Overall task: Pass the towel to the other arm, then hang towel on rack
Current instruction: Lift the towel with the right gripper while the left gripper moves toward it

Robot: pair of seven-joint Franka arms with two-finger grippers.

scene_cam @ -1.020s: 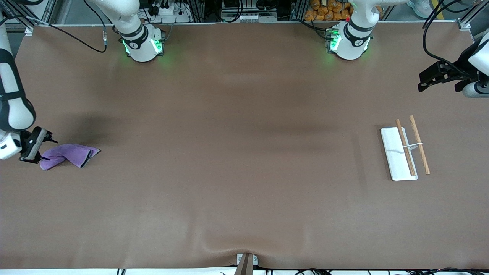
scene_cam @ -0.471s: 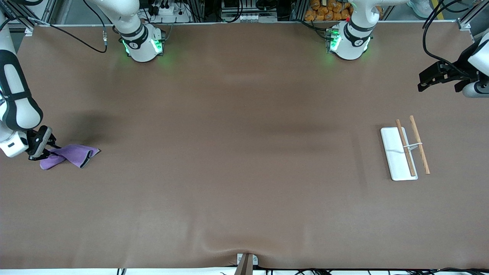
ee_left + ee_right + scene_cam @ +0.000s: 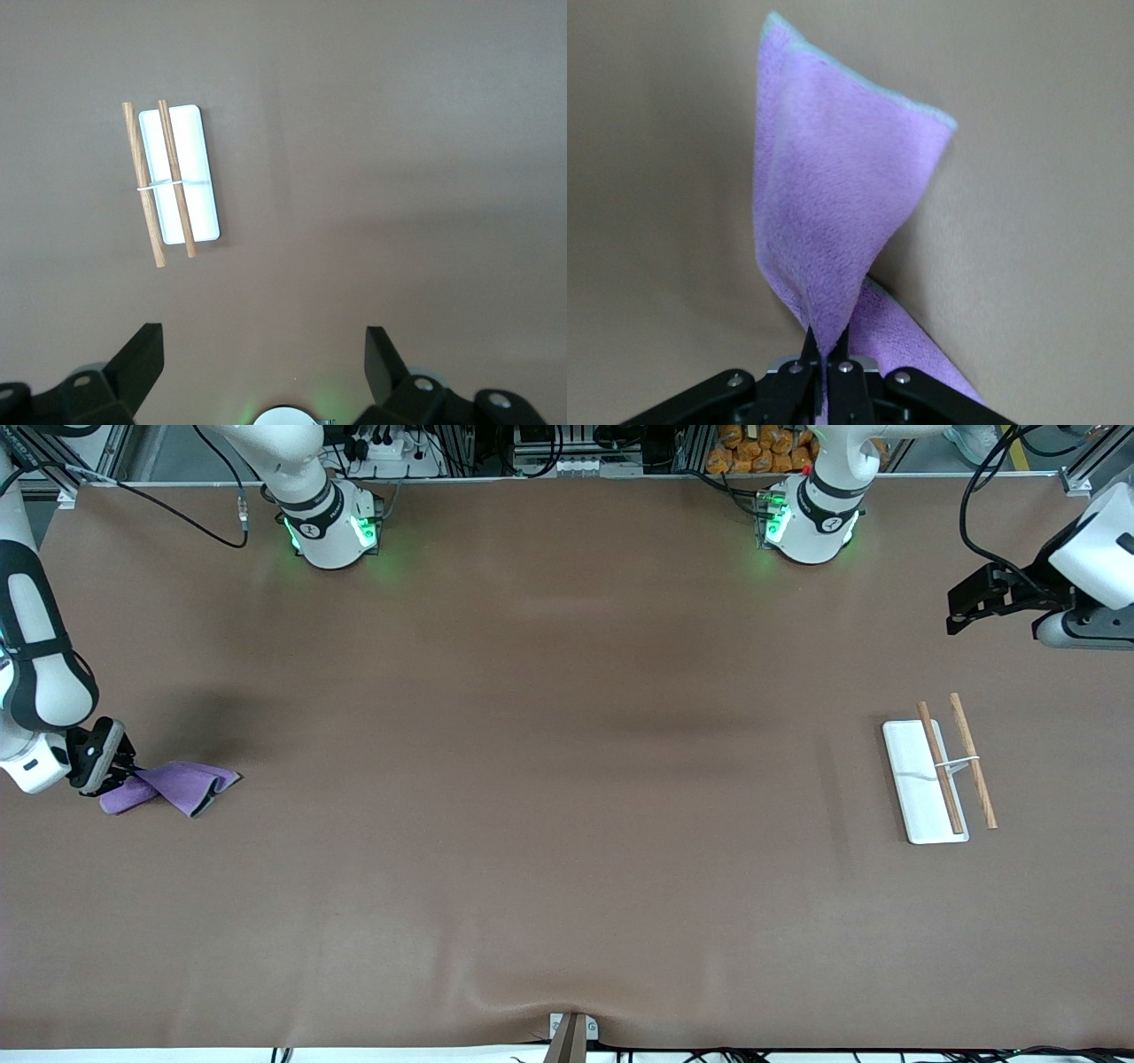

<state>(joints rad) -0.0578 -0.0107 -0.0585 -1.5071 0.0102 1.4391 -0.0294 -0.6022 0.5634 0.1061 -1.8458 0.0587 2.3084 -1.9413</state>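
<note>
The purple towel (image 3: 173,786) with its pale grey-blue edge lies crumpled at the right arm's end of the table. My right gripper (image 3: 124,772) is shut on one end of it; in the right wrist view the towel (image 3: 833,186) runs out from the pinched fingertips (image 3: 824,347) and is partly raised. The rack (image 3: 941,769), a white base with two wooden rods, stands at the left arm's end. My left gripper (image 3: 959,618) hangs open in the air near that end, holding nothing; the left wrist view looks down on the rack (image 3: 173,181) with my left gripper (image 3: 264,354) wide apart.
The brown table cover (image 3: 567,779) has a wrinkle by a small bracket (image 3: 571,1032) at the edge nearest the front camera. The two arm bases (image 3: 330,527) stand along the table's top edge in the front view.
My right gripper closed on the towel's end and drew it slightly toward the table's middle. The left gripper shifted a little toward the table's middle.
</note>
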